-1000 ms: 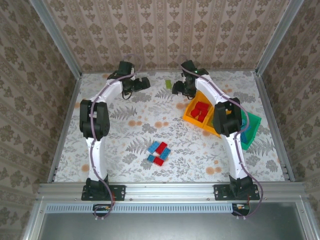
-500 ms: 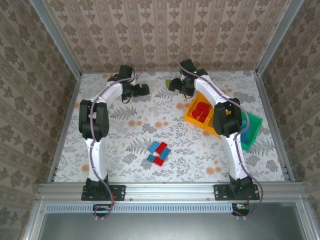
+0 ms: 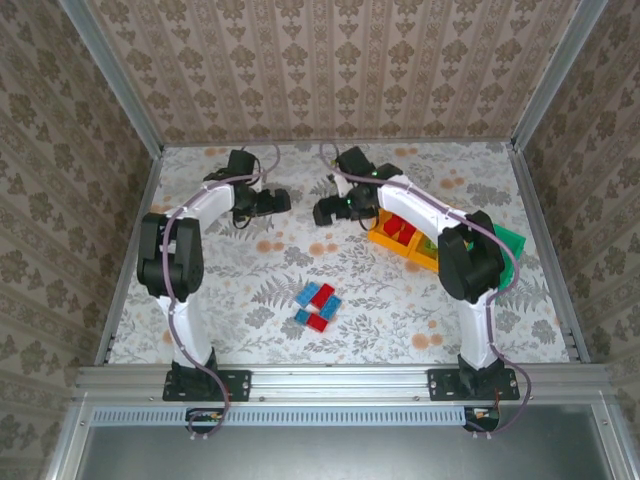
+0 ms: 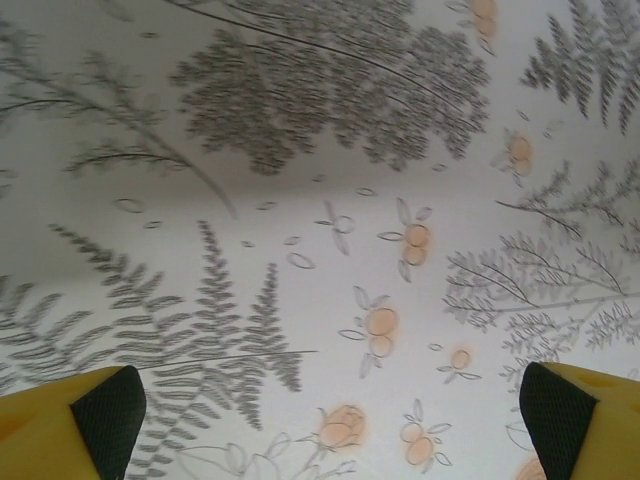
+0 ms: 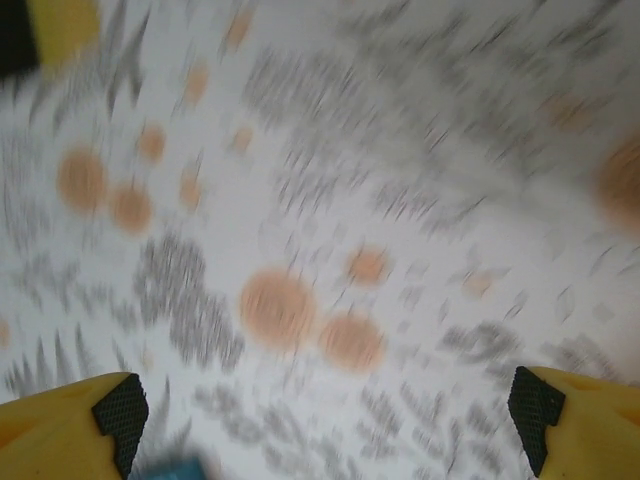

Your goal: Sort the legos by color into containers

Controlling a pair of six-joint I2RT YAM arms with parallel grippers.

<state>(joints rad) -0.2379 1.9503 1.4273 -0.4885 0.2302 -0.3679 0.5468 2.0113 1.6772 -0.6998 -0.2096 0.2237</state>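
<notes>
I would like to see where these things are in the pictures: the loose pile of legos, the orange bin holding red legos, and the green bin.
loose pile of legos (image 3: 317, 306), top external view, middle of the pile.
orange bin (image 3: 395, 245), top external view, its near wall.
green bin (image 3: 508, 245), top external view, its visible corner.

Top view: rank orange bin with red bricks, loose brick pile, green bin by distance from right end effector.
1. Orange bin, just right of the right end effector.
2. Brick pile, mid-table, toward the bases.
3. Green bin, far right.
</notes>
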